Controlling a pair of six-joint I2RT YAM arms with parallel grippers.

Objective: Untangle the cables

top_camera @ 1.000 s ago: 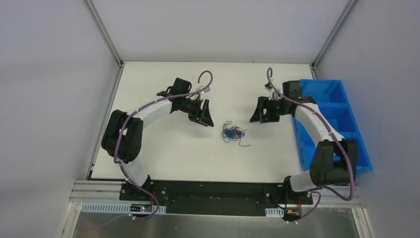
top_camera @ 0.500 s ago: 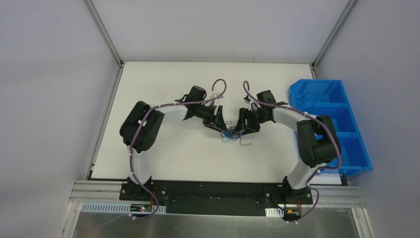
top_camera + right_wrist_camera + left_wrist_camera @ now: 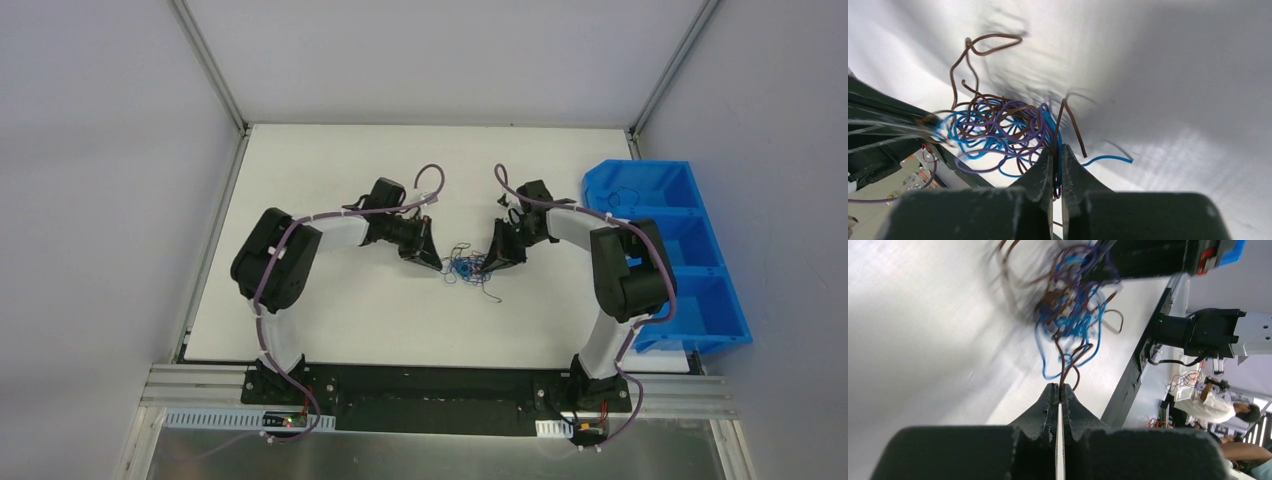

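1. The cables [image 3: 468, 268] are a small tangle of thin blue, brown and purple wires lying near the middle of the white table [image 3: 330, 300].
2. The left gripper [image 3: 434, 263] is at the tangle's left edge and the right gripper [image 3: 488, 266] at its right edge, with their tips facing each other across it.
3. In the left wrist view, the left gripper [image 3: 1058, 389] is pressed closed and pinches brown strands at its tips. The rest of the cables [image 3: 1073, 315] spreads beyond it, blurred.
4. In the right wrist view, the right gripper [image 3: 1054, 152] is closed to a thin slit, with purple and blue strands caught in it. The cables [image 3: 998, 127] fan out to the left of its tips.
5. A blue bin [image 3: 700, 230] with 3 compartments stands at the table's right edge, well apart from the tangle.
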